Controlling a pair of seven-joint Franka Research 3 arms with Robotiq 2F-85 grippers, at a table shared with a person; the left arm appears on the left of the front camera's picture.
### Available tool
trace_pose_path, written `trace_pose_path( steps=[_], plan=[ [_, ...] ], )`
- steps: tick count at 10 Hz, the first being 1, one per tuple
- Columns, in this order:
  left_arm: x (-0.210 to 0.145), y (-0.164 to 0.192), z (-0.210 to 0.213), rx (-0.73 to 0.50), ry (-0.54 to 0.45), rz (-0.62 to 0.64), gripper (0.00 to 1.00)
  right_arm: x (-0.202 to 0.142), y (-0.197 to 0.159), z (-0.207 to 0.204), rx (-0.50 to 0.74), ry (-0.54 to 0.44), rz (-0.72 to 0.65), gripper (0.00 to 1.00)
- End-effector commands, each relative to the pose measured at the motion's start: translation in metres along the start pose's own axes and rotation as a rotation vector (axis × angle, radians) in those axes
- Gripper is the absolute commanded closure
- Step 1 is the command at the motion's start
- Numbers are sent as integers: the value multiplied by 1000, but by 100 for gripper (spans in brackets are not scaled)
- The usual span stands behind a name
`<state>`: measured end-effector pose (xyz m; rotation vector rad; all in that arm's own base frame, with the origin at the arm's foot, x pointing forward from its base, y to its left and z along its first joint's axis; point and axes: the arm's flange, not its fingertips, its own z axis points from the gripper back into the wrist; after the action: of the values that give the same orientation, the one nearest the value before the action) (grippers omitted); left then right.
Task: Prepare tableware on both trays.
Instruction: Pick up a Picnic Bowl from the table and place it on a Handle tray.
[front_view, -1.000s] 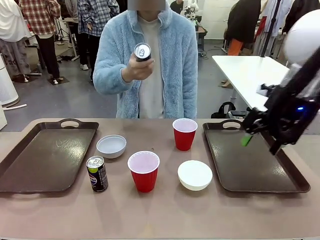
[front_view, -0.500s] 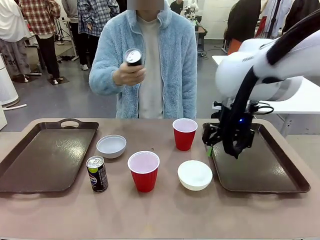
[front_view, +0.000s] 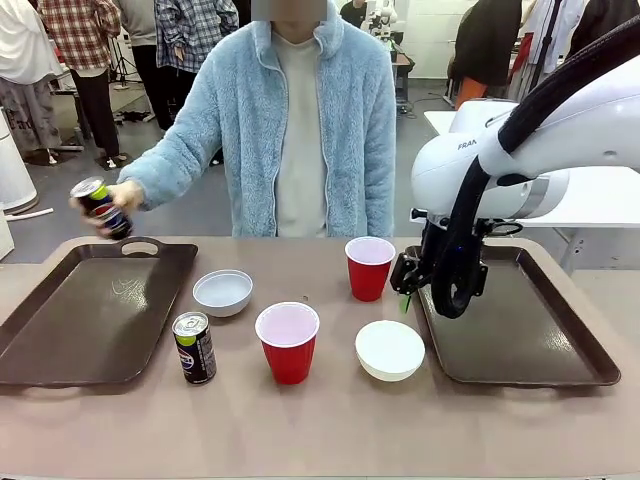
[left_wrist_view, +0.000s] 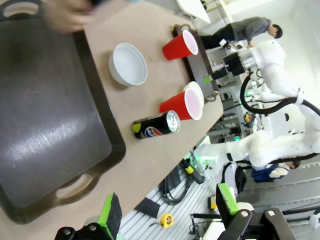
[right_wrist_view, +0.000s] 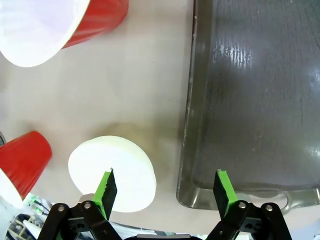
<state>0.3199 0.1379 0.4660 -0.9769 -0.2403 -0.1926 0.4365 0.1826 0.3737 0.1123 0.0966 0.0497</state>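
R jaws: wide open, empty, over counter (right_wrist_view: 140, 90) btwn bowl (right_wrist_view: 112, 170) and tray (right_wrist_view: 187, 125). Recommended: shift over bowl rim, straddle wall, then pinch. L jaws: open, empty.

Bright, even overhead room light, glare streak on the floor of the left tray (left_wrist_view: 35, 140), person's hand (left_wrist_view: 67, 15) at its far rim motion-blurred, soft faint shadow under the red cup (front_view: 288, 350) right of that tray, wide-angle bending at wrist-view edges.
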Motion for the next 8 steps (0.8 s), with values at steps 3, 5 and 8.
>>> trace_pose_path(
  steps=[3, 5, 8],
  plan=[
    [1, -1, 0, -15, -8, -5, 0, 0, -2, 0, -2, 1, -4, 0],
    [1, -1, 0, -15, -8, -5, 0, -11, 4, -15, -15, 2, 1, 0],
    [1, -1, 0, -15, -8, -5, 0, -13, 10, -31, -29, 53, -7, 0]
  ],
)
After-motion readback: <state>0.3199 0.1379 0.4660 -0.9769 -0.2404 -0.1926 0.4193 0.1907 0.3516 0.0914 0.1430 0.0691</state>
